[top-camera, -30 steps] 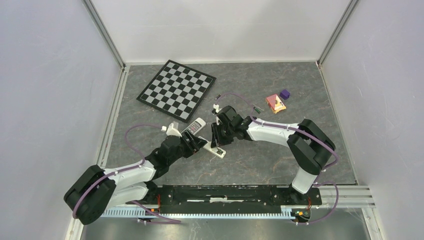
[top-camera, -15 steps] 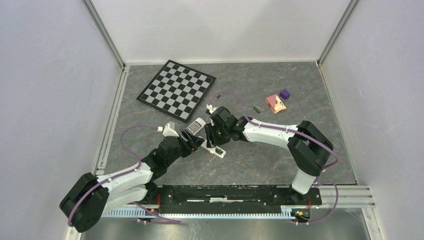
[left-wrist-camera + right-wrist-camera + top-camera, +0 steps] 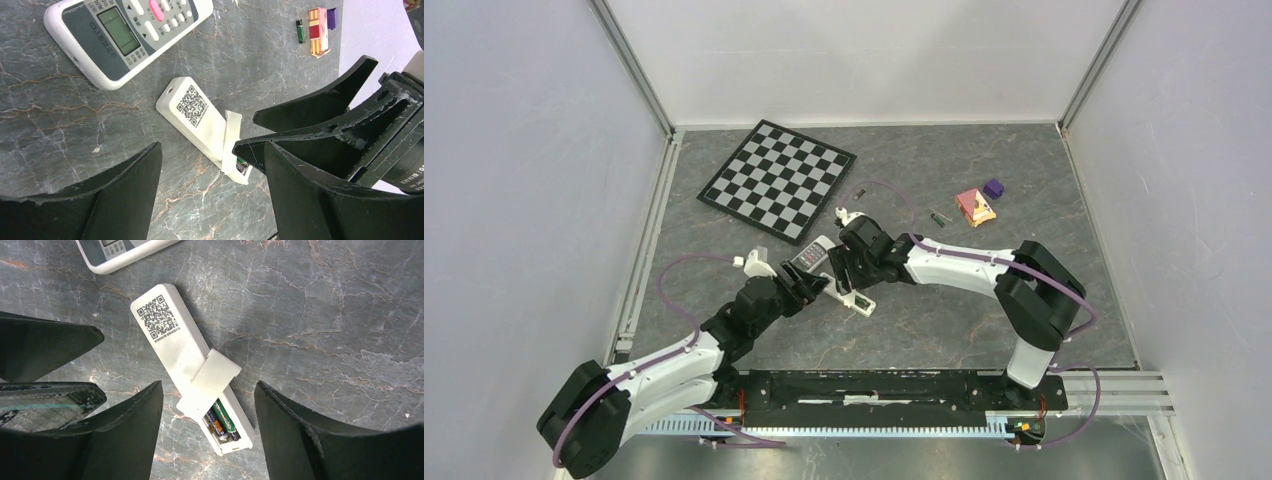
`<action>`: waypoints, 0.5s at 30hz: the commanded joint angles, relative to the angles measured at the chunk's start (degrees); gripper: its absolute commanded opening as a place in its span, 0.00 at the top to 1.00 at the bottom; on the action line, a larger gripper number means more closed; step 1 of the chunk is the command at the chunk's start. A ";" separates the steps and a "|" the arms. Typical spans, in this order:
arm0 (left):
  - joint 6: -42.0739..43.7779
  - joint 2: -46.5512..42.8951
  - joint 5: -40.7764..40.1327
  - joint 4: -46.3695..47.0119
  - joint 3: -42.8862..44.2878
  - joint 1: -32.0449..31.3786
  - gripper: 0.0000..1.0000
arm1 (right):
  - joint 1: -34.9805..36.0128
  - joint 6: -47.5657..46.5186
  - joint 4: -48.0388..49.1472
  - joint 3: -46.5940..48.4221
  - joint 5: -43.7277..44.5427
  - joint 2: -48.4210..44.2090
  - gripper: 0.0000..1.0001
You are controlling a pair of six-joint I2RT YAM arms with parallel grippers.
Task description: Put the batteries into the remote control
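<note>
Across the desk (image 3: pixel 984 320), with the chessboard (image 3: pixel 778 180) toward its far left corner, both arms meet near the middle. The left end effector (image 3: pixel 212 150) and right end effector (image 3: pixel 208 390) each stand wide and empty over the small white remote (image 3: pixel 172 340), probably ready to steady it or press the lid. The bigger display remote (image 3: pixel 130 35) lies just beside. The loose lid (image 3: pixel 207 382) sits crooked across the compartment, hiding the upper ends of the two batteries (image 3: pixel 225 422) inside. Whether they sit fully home I cannot tell. A spare battery (image 3: pixel 300 31) lies toward the far right.
</note>
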 commanded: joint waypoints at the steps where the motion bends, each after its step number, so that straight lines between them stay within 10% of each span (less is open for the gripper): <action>1: 1.02 -1.30 0.12 0.31 -0.76 0.05 0.19 | -0.05 -0.21 3.66 -0.41 -1.50 0.67 0.29; 15: 2.02 -0.60 4.59 4.17 -1.35 0.05 0.19 | -4.09 3.21 21.53 -15.71 -10.44 -7.15 0.24</action>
